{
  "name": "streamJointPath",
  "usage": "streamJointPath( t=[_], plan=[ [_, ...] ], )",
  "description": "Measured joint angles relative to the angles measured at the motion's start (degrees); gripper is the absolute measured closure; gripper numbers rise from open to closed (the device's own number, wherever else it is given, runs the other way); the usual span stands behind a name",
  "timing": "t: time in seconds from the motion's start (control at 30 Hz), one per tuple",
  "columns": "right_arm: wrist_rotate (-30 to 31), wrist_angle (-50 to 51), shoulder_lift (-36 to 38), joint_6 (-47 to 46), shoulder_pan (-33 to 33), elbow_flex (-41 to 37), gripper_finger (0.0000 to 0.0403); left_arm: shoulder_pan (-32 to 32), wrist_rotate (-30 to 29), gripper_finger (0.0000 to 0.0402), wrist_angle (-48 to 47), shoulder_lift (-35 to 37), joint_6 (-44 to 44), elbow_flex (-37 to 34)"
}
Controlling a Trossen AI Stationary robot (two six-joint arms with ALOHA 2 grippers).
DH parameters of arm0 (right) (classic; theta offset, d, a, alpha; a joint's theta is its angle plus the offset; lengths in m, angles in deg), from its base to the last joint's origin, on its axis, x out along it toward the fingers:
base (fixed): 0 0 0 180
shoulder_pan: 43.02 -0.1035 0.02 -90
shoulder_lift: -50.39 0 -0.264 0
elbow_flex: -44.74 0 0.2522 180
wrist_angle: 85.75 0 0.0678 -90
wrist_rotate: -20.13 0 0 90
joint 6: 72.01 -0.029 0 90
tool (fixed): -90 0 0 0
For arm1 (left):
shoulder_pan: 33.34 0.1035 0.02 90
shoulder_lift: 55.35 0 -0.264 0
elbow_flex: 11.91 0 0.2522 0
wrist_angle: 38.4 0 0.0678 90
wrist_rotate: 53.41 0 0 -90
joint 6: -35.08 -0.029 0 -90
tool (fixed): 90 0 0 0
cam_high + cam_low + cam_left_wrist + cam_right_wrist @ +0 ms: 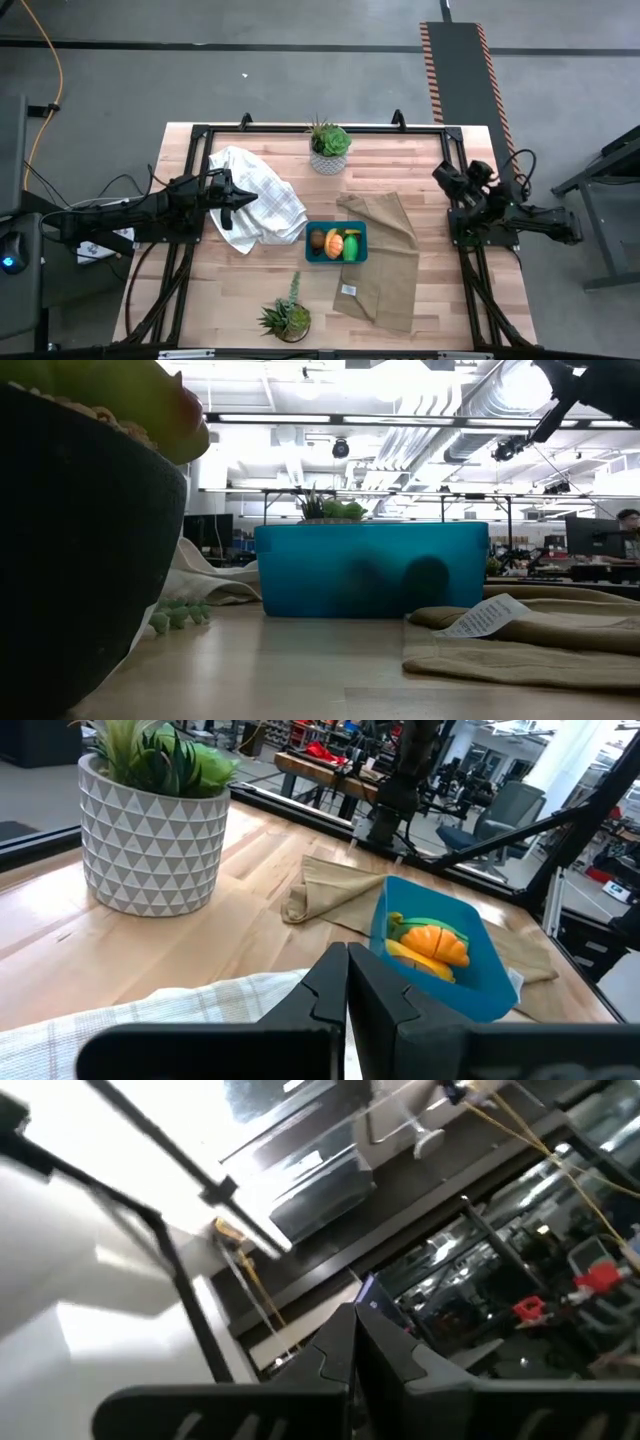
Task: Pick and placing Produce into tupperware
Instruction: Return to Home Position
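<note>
Four produce pieces [334,242] visible in one tupperware [336,225], two plants [329,142] [287,320], left pincer [347,960], right pincer [353,1320], both together.

No words or numbers can be read. The white tag [487,616] on the cloth [390,270], at six o'clock from the tupperware [308,243], bears print too small to read.

I see the container [336,259] mid-table [440,200] with produce [335,243] inside. A cloth [390,270] is just right of it and a towel [260,205] left. One potted plant [329,148] stands behind, another plant [287,320] in front.
</note>
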Motion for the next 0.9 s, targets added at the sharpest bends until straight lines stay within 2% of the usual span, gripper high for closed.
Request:
streamJointPath(
  t=[0.13,0.43,0.9],
  plan=[
    [-3.27,-0.30,0.00,5.82,-0.01,0.00,0.0403,0.00,0.00,0.0401,0.00,0.00,0.00,0.00],
    [-3.73,1.62,0.00,19.64,0.01,0.00,0.0403,0.00,0.00,0.0401,0.00,0.00,0.02,0.00],
    [-2.11,17.69,0.02,26.32,0.01,-0.22,0.0403,0.00,-0.01,0.0401,-0.02,0.00,0.02,0.00]
  ],
)
